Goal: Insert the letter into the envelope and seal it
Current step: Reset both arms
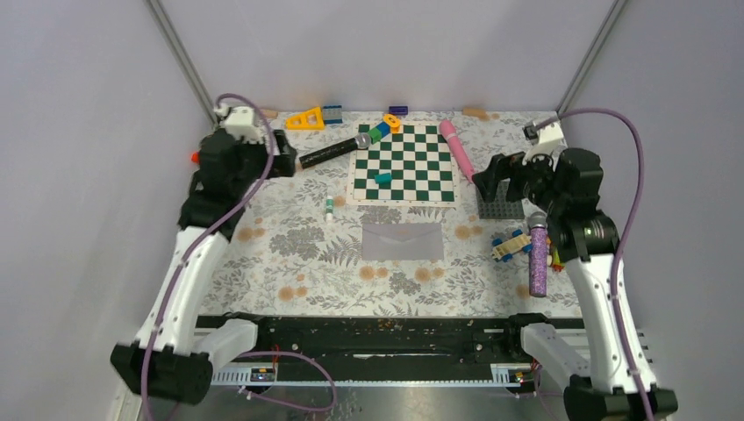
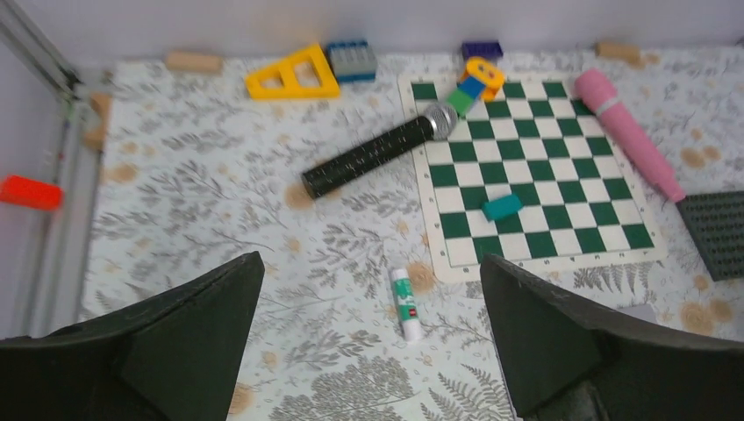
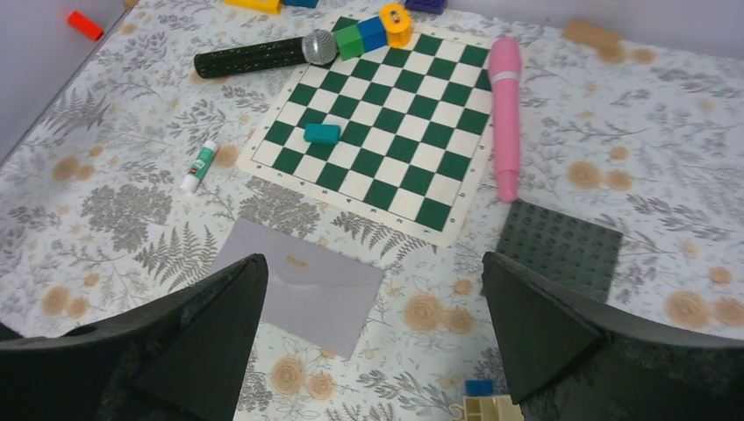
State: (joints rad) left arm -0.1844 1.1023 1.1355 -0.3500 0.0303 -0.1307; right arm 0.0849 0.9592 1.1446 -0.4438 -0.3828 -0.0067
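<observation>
The light grey envelope [image 1: 402, 241] lies flat on the floral cloth just in front of the chessboard, its triangular flap folded down. It also shows in the right wrist view [image 3: 307, 285]. No separate letter shows in any view. A white and green glue stick [image 1: 329, 207] lies left of the envelope, also in the left wrist view [image 2: 405, 303]. My left gripper [image 1: 285, 162] is open and empty, raised at the far left. My right gripper [image 1: 496, 180] is open and empty, raised at the far right, with the envelope below and to its left.
A green and white chessboard [image 1: 404, 165] holds a teal block [image 1: 382, 178]. A black microphone [image 1: 333, 151], a pink microphone [image 1: 456, 149], a purple glitter microphone [image 1: 538, 254], a dark grey studded plate [image 3: 560, 250] and several toy blocks lie around.
</observation>
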